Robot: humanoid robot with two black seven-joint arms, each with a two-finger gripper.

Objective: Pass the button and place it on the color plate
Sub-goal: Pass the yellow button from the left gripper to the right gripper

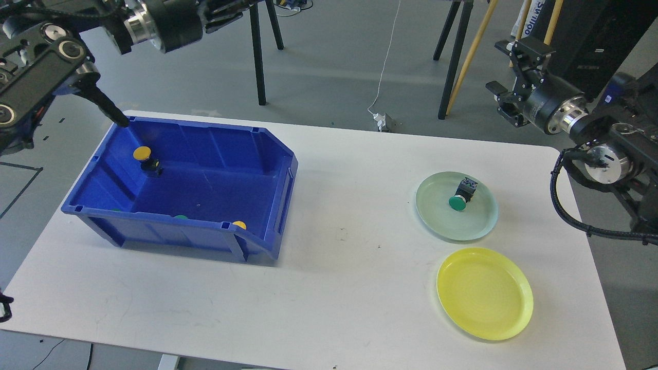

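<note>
A blue bin (267,154) at the left of the white table holds a yellow button (142,153) near its back left corner. Another yellow button (239,224) and a green button (180,217) peek over its front wall. A green button (457,201) lies on the pale green plate (437,218). The yellow plate (484,294) holds nothing. My left gripper (231,10) is high above the bin at the top edge; its fingers are dark and partly cut off. My right gripper (503,77) is raised beyond the table's far right corner, open and holding nothing.
Black and wooden stand legs (452,56), a white cable with a plug (383,121) and a black case (581,46) are on the floor behind the table. The white table (339,267) lies between the bin and the plates.
</note>
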